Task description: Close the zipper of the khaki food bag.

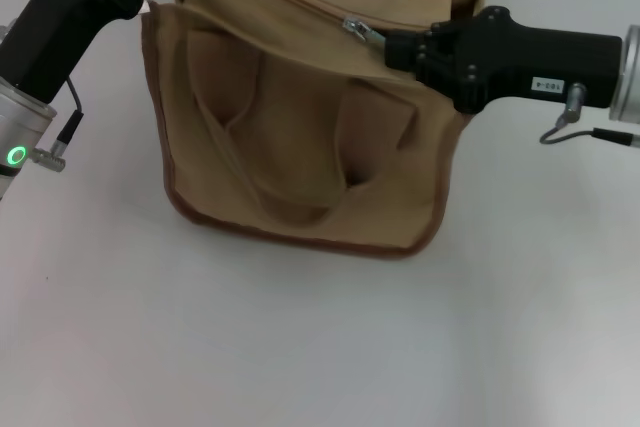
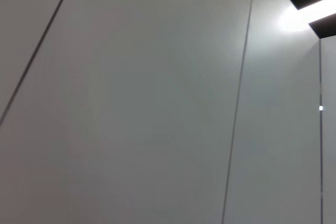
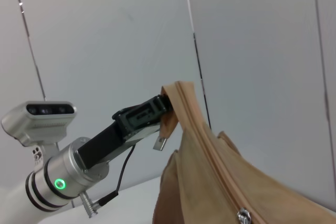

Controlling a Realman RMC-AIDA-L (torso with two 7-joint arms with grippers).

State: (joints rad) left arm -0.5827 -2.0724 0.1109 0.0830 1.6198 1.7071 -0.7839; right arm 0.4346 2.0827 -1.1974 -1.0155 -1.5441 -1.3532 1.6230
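Right gripper [image 1: 385,47] is pinching the silver zipper pull [image 1: 357,27] atop the boxy tan canvas bag [image 1: 300,127] — zipper line running toward left gripper [image 3: 167,109], which is clamping the bag's far corner.

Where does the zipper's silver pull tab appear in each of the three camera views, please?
Head view: the pull tab lies on the bag's top edge, just off the right gripper.
Left wrist view: not in it; only wall panels show.
Right wrist view: the pull tab sits low on the zipper line.
Shared landmark: the khaki food bag, whose far corner the left gripper holds.
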